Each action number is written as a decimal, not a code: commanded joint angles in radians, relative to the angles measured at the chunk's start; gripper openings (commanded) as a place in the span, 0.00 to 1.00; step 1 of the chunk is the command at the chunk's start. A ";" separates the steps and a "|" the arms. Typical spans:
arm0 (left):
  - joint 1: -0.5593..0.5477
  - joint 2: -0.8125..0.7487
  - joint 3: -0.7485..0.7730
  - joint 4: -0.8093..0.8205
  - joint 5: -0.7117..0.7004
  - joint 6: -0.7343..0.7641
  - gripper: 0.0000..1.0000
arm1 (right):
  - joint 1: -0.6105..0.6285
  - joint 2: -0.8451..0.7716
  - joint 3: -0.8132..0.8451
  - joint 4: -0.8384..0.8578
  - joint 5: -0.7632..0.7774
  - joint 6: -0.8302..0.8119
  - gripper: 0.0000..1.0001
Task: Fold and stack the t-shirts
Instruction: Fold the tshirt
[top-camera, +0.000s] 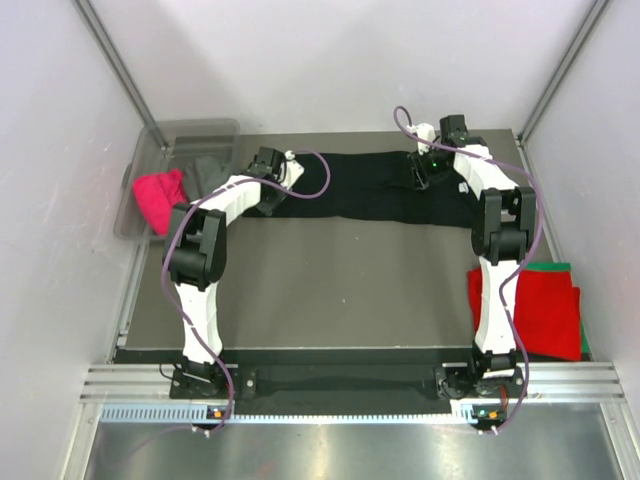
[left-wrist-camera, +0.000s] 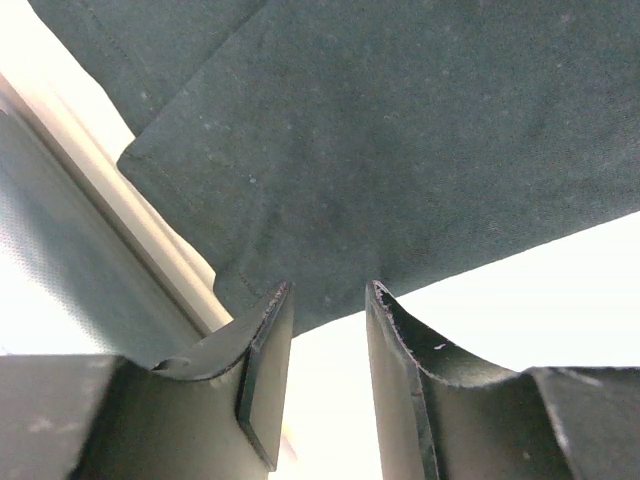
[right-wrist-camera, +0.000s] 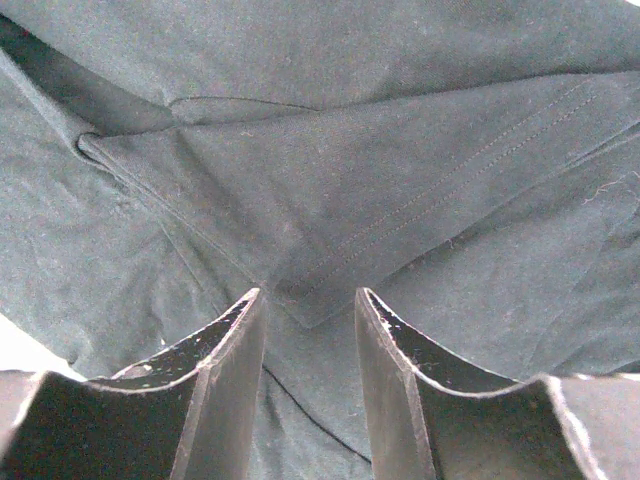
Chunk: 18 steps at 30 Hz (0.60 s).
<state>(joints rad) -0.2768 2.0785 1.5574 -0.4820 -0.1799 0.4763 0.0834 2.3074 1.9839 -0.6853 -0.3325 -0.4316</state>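
At far left, a translucent grey plastic tub is holding a crumpled pink t-shirt and a grey one. Just right, the left gripper is hanging at the left end of the large black t-shirt, jaws apart and empty. The shirt is lying as a long band across the far table. The right gripper is hovering over a hemmed edge well in from its right end, jaws likewise apart. Near right, a folded red t-shirt is sitting on a green one. Folding the black shirt seems to be in hand; next, both pincers would need to close on it.
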 joint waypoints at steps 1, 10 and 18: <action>-0.002 -0.067 -0.010 0.016 0.010 -0.011 0.41 | 0.012 0.007 0.018 0.001 0.006 0.016 0.41; -0.001 -0.067 -0.017 0.020 0.011 -0.013 0.41 | 0.010 0.037 0.039 -0.011 0.010 0.014 0.37; -0.001 -0.066 -0.022 0.022 0.014 -0.013 0.41 | 0.016 0.027 0.050 -0.007 0.013 0.005 0.11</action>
<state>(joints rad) -0.2768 2.0766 1.5425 -0.4816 -0.1761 0.4725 0.0834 2.3531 1.9903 -0.6971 -0.3214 -0.4221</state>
